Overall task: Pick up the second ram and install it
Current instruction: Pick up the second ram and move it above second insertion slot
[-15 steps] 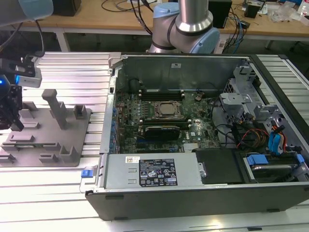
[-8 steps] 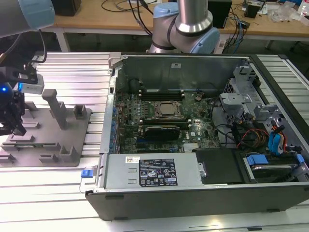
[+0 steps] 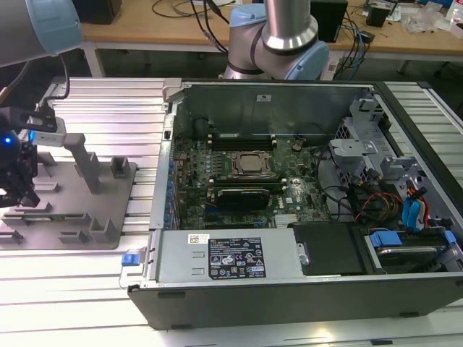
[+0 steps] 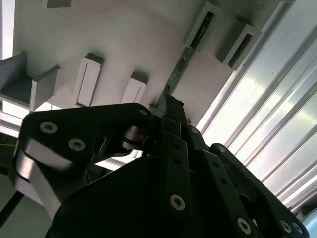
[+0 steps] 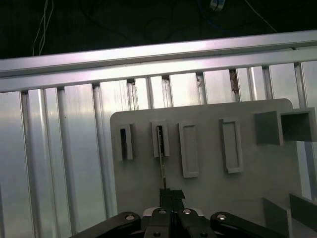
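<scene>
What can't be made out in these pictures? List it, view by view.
1. Exterior view: the gripper is partly cut off by the exterior view's left edge.
2. Second wrist view: the near end of the second ram is hidden behind the gripper's fingers.
3. First wrist view: the second ram shows edge-on, its faces unseen.

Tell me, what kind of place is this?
Probably a robot lab or workshop. A robot arm stands behind an open computer case on a slotted metal table, its gripper shut above a thin green ram stick at a grey tray, and benches with cables run behind.
</scene>
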Action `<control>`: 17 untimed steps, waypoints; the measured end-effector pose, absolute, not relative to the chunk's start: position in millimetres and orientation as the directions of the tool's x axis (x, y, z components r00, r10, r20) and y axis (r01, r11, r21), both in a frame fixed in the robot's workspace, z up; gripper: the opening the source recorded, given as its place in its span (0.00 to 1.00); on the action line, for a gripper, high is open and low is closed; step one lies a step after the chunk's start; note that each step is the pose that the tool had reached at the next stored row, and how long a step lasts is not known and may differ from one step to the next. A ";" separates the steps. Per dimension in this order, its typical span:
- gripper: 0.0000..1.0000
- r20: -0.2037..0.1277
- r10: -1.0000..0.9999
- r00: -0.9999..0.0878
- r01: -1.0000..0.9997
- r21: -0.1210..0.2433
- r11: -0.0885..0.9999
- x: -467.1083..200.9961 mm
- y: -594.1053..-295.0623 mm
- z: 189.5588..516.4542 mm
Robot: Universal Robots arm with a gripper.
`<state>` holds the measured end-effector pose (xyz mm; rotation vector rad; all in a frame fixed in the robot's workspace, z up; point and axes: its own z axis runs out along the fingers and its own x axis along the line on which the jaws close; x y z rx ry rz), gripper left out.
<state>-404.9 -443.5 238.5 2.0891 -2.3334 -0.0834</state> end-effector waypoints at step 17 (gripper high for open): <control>0.28 -0.029 -0.997 -0.072 -0.997 0.045 0.070 -408.2 -443.7 228.6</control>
